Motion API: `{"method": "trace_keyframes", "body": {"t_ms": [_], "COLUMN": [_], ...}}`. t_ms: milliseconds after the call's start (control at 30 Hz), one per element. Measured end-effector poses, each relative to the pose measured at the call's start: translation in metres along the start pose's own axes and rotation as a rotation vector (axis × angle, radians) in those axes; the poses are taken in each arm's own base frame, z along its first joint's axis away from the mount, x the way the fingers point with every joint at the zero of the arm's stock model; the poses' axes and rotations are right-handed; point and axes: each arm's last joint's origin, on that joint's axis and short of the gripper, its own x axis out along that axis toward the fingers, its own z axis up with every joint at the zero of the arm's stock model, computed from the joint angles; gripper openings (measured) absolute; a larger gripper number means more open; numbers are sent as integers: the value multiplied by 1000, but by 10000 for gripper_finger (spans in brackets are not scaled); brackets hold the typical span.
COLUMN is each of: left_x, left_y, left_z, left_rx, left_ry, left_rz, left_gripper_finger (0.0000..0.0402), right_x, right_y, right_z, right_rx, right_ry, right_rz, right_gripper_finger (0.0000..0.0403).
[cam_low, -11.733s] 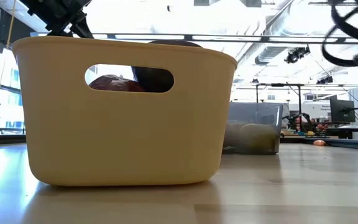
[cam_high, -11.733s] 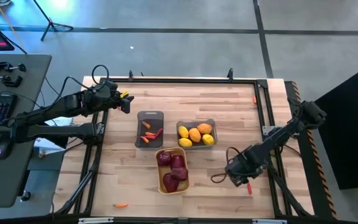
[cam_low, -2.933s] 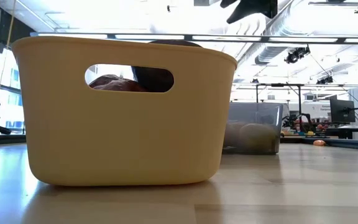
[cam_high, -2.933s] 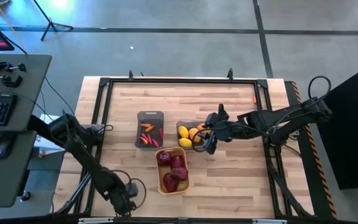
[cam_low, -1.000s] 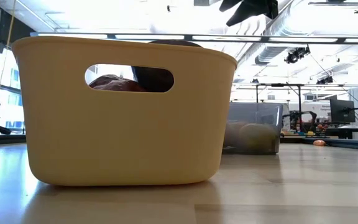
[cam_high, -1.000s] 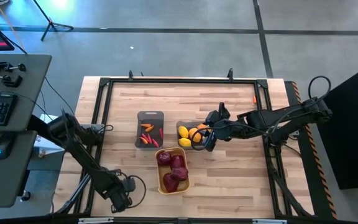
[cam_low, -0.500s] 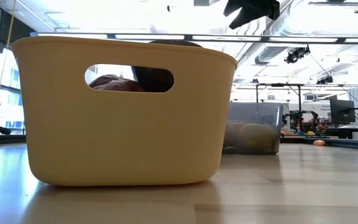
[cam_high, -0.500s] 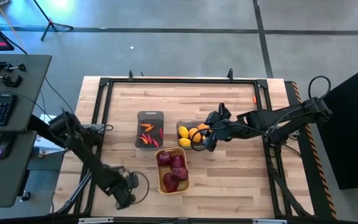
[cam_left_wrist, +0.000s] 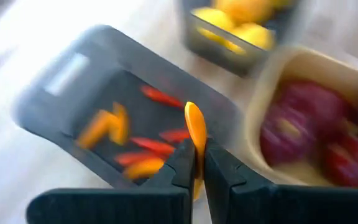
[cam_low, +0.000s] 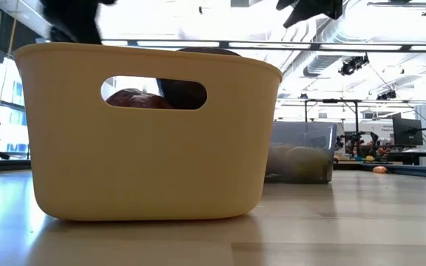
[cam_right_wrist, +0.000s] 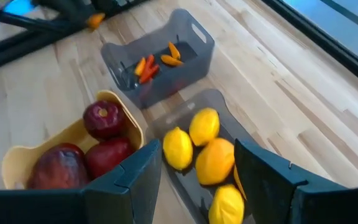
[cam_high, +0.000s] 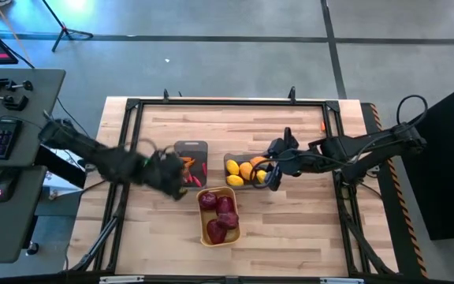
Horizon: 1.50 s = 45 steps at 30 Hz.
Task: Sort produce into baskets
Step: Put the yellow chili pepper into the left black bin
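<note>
Left gripper (cam_left_wrist: 196, 163) clamps a thin orange carrot piece (cam_left_wrist: 195, 129) between its fingertips, hovering just over the near-left edge of the dark grey bin (cam_high: 190, 163) that holds other carrot pieces (cam_right_wrist: 149, 65); right gripper (cam_right_wrist: 191, 163) has its fingers about half open with nothing between them, above the second grey bin (cam_right_wrist: 211, 99) of yellow and orange ovals (cam_right_wrist: 199, 144); yellow-orange bin (cam_high: 218, 215) holds dark red round ones (cam_high: 219, 218), just in front of the two grey bins on the wooden table (cam_high: 290, 229); one small orange piece (cam_high: 322, 125) lies near the table's far right frame.
</note>
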Motion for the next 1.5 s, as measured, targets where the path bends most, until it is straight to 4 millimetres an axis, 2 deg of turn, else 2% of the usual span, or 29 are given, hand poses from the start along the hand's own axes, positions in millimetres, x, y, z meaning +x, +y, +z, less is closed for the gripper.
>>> {"method": "trace_keyframes", "body": {"t_ms": [133,367,600,800,1100,1200,1300,1400,1500], "left_x": [19,29,32,32,28,26,24,22,20], "left_y": [23,41,38,39,36,34,31,28,24], "left_z": [22,37,49,46,49,47,42,38,35], "left_rx": [-63,-143,-149,-92,-80,-98,-88,-81,-22], "left_ry": [10,53,-25,8,-9,28,92,114,108], "left_rz": [93,104,26,24,-43,-92,-147,-159,-166], "left_gripper_finger": [7,7,17,53,84,91,93,93,93], "right_x": [0,0,0,0,0,-1,-2,-3,1], "right_y": [-3,-6,-6,-6,-7,-9,-16,-29,-43], "right_z": [-4,-8,-7,-7,-6,-8,-13,-23,-40], "right_rx": [18,19,19,19,79,152,324,501,586], "right_ry": [35,70,57,55,27,23,33,77,145], "right_rz": [-30,-61,-77,-79,-110,-137,-224,-382,-529], "right_gripper_finger": [193,193,193,193,193,193,193,193,193]}}
